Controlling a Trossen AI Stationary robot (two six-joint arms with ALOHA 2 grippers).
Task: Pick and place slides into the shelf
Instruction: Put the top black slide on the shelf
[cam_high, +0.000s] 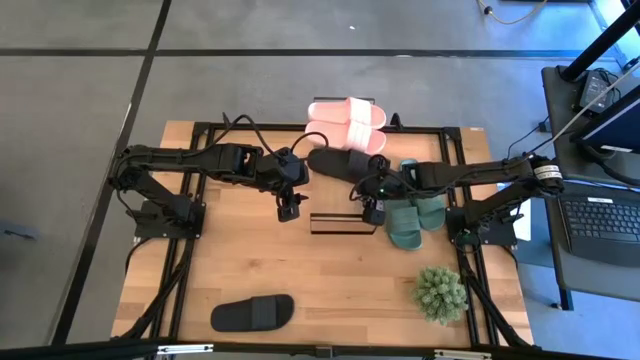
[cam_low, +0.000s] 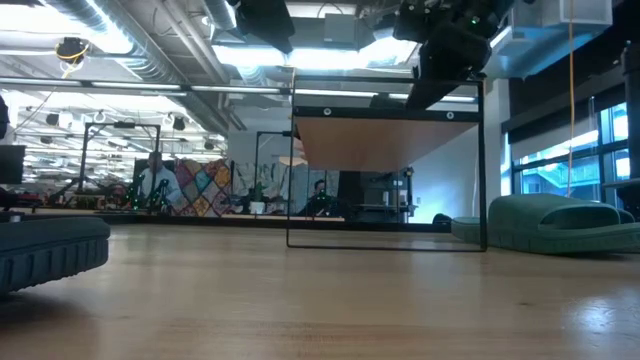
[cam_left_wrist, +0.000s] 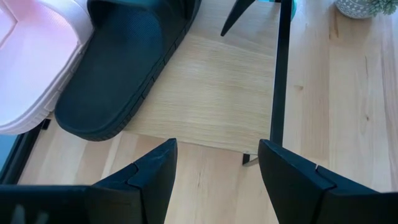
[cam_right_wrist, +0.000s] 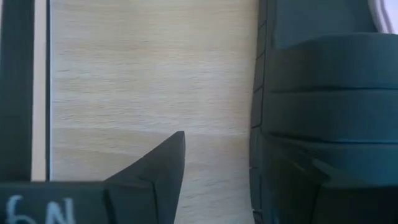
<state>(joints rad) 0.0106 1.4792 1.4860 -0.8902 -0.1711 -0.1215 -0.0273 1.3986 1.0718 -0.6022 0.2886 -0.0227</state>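
The shelf (cam_high: 335, 195) stands mid-table, its light plank top (cam_left_wrist: 211, 93) on a thin black frame (cam_low: 390, 140). One black slide (cam_high: 345, 163) lies flat on the plank, with the pink pair (cam_high: 345, 115) just beyond it at the far edge. The green pair (cam_high: 410, 215) rests on the table to the shelf's right. A second black slide (cam_high: 252, 313) lies near the table's near-left corner. My left gripper (cam_high: 290, 210) hovers open over the table just left of the shelf. My right gripper (cam_high: 373, 213) is open above the plank (cam_right_wrist: 227, 146), one finger over the black slide's strap (cam_right_wrist: 323, 81). My right gripper has one finger (cam_right_wrist: 165, 171) above bare plank. The other finger lies over the black slide's strap side (cam_right_wrist: 267, 124) and blends into it. Whether it touches the slide, I cannot tell. The slide lies flat on the shelf top.
A small potted plant (cam_high: 440, 293) stands at the table's near-right corner. Bare wood stretches between the shelf and the near edge (cam_high: 330, 270). A laptop and desk (cam_high: 600, 220) sit beyond the table's right side. The low view shows the green slide (cam_low: 560, 222) right of the shelf legs.
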